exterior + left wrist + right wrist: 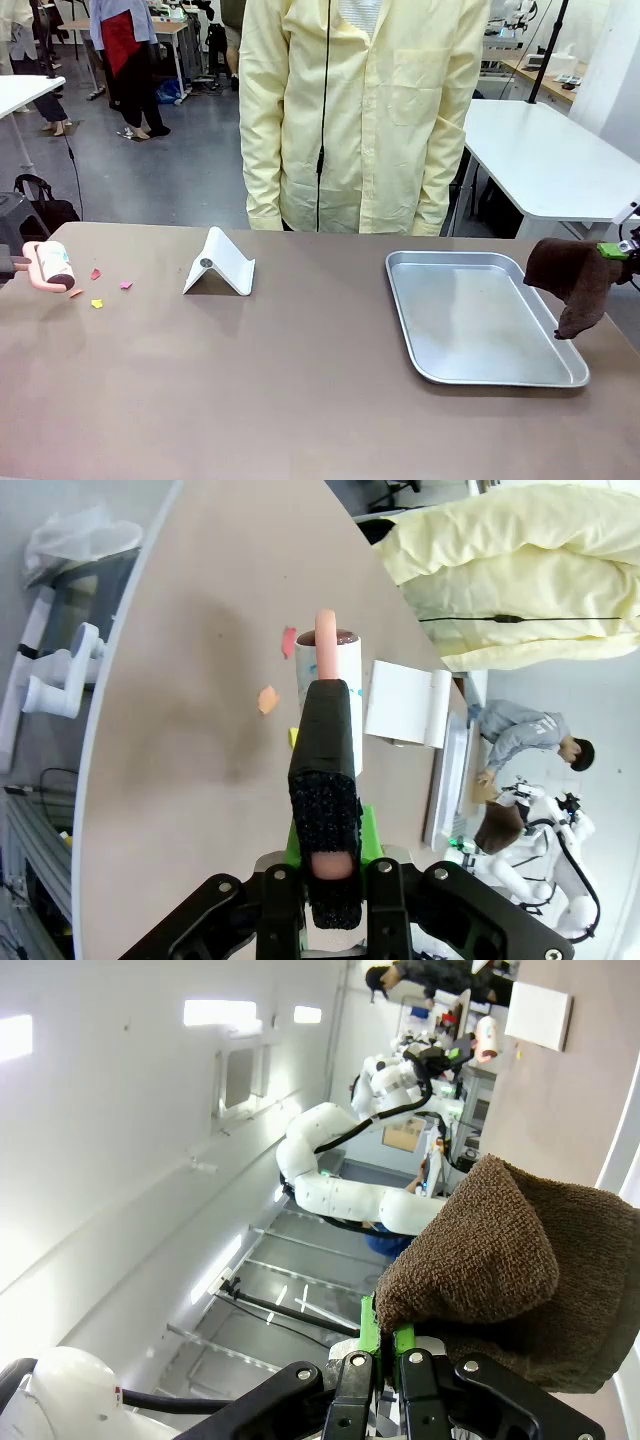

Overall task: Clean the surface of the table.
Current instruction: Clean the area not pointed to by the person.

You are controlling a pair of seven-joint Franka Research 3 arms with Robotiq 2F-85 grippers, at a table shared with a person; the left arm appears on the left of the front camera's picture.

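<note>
With the left gripper (330, 740) clamped on the lint roller (328, 675) beside paper scraps (97, 303) at the left end of the table (300, 400), and the right gripper (385, 1335) pinching a cloth (500, 1260) by the tray (500, 378), a hasty roll might flick scraps off the edge

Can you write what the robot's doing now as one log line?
left gripper: shut on lint roller | right gripper: shut on cloth | table: paper scraps beside lint roller, not yet cleaned

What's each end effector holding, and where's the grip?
The left end effector grips the lint roller by its pink handle. The right end effector pinches the brown cloth at one edge, the rest hanging.
</note>
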